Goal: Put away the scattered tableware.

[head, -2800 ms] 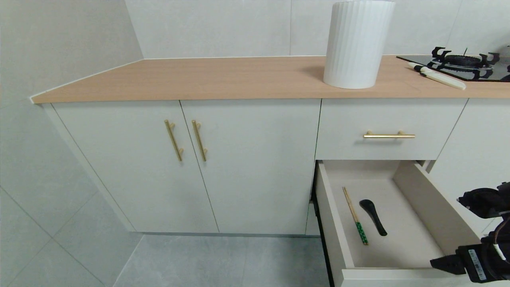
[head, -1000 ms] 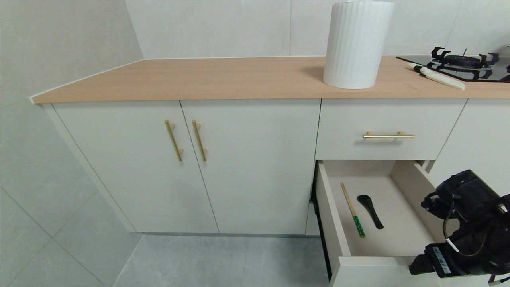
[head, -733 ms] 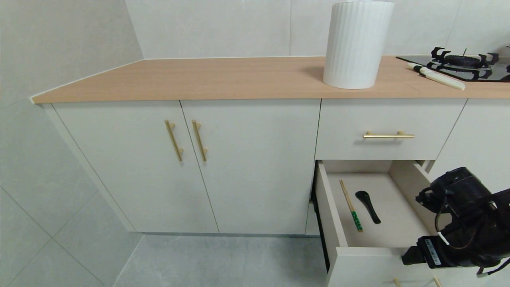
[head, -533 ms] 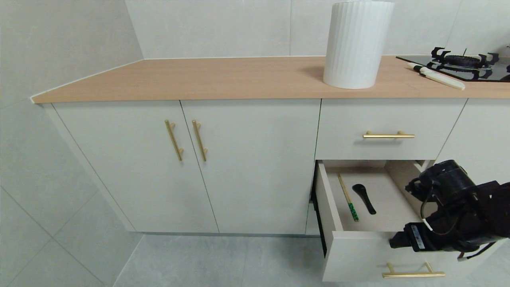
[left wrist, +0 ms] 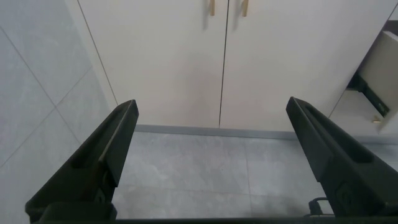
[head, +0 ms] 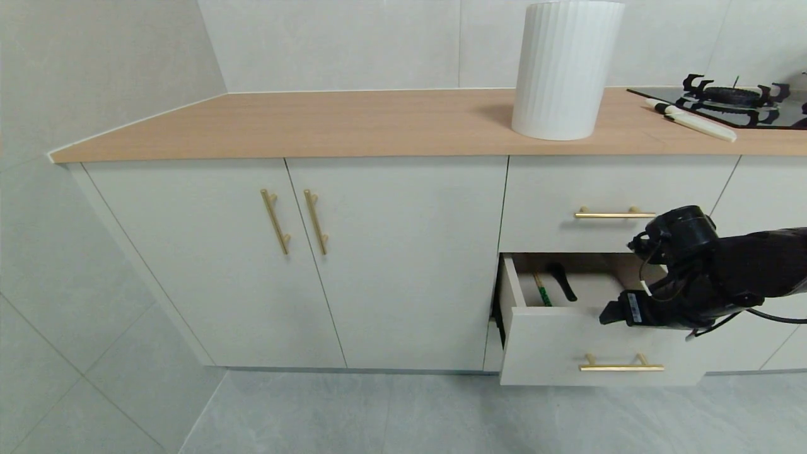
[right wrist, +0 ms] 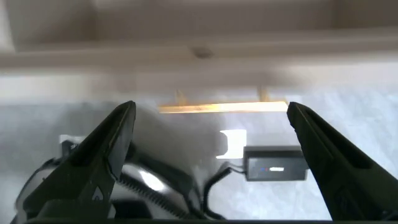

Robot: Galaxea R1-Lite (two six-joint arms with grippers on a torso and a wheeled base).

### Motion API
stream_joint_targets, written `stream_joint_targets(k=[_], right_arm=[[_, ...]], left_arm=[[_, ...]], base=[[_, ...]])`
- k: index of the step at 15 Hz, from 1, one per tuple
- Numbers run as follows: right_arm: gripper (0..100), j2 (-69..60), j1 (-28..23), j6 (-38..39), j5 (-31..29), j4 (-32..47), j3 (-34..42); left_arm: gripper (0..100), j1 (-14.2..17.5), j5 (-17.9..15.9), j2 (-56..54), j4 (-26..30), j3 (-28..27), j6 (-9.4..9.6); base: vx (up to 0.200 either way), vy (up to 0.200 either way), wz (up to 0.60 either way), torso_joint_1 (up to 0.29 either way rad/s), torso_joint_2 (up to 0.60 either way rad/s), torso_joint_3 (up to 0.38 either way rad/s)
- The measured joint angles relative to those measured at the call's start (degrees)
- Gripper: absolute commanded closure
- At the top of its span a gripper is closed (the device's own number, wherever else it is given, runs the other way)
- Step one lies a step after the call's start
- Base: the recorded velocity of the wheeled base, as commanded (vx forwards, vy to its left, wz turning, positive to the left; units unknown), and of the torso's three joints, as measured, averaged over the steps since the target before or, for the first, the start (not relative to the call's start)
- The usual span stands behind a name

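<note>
The lower drawer (head: 561, 343) stands a small way out of the cabinet, its gold handle (head: 621, 366) facing me. Inside, the green-tipped chopsticks (head: 540, 290) and the black spoon (head: 563, 284) show just over the front panel. My right gripper (head: 615, 313) is at the drawer front's upper edge, above the handle. In the right wrist view the right gripper (right wrist: 208, 118) is open, with the handle (right wrist: 222, 107) lying between its spread fingers farther off. My left gripper (left wrist: 211, 112) is open and holds nothing, low before the cabinet doors (left wrist: 224, 56) and the floor.
A tall white ribbed canister (head: 564, 69) stands on the wooden counter (head: 315, 126). A white-bladed knife (head: 693, 123) lies beside the gas stove (head: 734, 101) at the far right. The upper drawer (head: 615, 214) is shut. Two cabinet doors (head: 296, 221) are to the left.
The drawer has slid from wide out to nearly in, with my right gripper moving forward against its front. The chopsticks and spoon went in with it.
</note>
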Motion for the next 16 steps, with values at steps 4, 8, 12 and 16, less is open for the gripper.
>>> stream_joint_targets(k=[4, 8, 12, 16], right_arm=[[0, 2.9, -1.3, -0.4, -0.5, -3.3, -0.7], [0, 5.5, -2.0, -0.4, -0.7, -11.7, 0.6], [0, 7.7, -2.0, -0.5, -0.9, -22.3, 4.0], [0, 9.0, -2.0, -0.5, -1.9, -27.2, 5.4]], left_arm=[[0, 0.0, 0.0, 0.0, 0.0, 0.0, 0.0], [0, 0.0, 0.0, 0.0, 0.0, 0.0, 0.0], [0, 0.0, 0.0, 0.0, 0.0, 0.0, 0.02], [0, 0.0, 0.0, 0.0, 0.0, 0.0, 0.0]], base=[[0.0, 0.0, 0.0, 0.0, 0.0, 0.0], [0.0, 0.0, 0.0, 0.0, 0.0, 0.0], [0.0, 0.0, 0.0, 0.0, 0.0, 0.0], [0.0, 0.0, 0.0, 0.0, 0.0, 0.0]])
